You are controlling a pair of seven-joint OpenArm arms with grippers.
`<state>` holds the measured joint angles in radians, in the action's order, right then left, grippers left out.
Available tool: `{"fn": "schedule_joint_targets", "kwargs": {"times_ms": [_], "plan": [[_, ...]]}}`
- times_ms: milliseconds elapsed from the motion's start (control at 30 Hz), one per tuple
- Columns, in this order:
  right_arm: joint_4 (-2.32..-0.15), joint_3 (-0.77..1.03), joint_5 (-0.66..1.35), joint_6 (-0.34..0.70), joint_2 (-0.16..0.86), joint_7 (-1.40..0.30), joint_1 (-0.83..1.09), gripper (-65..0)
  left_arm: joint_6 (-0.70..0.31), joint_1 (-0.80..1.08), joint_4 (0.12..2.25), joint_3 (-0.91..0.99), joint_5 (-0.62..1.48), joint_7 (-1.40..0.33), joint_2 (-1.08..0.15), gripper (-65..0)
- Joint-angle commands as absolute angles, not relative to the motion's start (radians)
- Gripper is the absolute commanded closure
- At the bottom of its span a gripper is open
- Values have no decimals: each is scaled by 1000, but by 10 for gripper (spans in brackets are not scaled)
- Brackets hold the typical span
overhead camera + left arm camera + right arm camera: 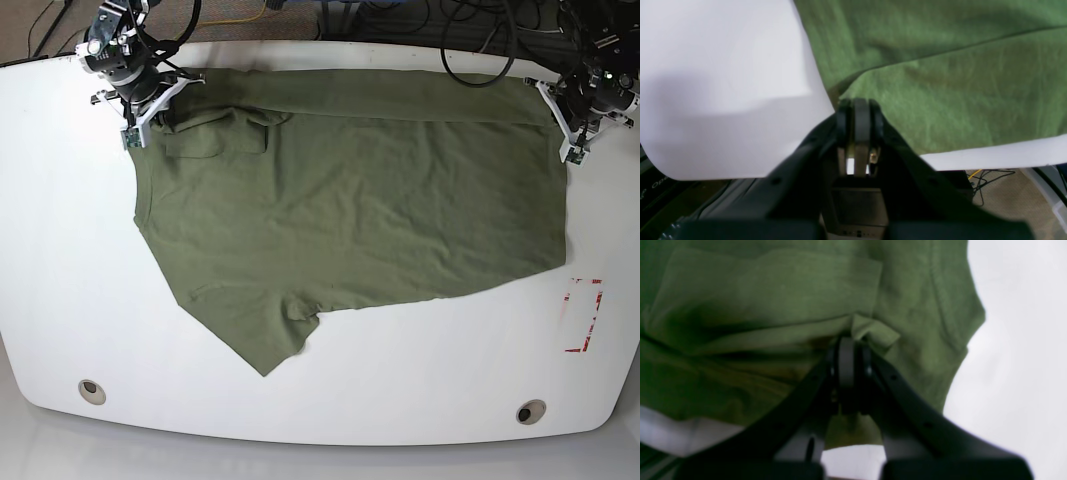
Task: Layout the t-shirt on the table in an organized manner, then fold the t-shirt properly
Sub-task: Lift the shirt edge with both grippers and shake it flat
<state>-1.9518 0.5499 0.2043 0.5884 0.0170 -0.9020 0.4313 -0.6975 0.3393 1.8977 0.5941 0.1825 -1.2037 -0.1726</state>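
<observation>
The olive-green t-shirt lies spread across the white table, one short sleeve pointing to the front edge. At the far left corner in the base view, my right gripper is shut on a bunched fold of the t-shirt, its tips pinching the cloth by a small folded flap. On the far right, my left gripper is shut at the corner of the t-shirt. A fold line runs up to its closed tips, with bare table to their left.
A red tape mark sits near the right front, by a grommet hole; another hole is front left. Cables trail behind the far table edge. Floor and wires show past the table edge.
</observation>
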Motion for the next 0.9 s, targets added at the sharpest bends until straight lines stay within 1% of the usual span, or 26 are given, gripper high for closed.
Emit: {"fn": "schedule_joint_targets", "kwargs": {"times_ms": [0, 200, 867], "plan": [[-1974, 553, 208, 593, 27, -889, 426, 0, -698, 325, 1929, 628, 182, -1198, -185, 0], [-1974, 555, 205, 593, 27, -889, 383, 0, -698, 271, 1933, 670, 180, -1198, -171, 0], [-1974, 553, 206, 591, 27, -889, 308, 0, -698, 157, 1933, 680, 180, -1198, -173, 0]]}}
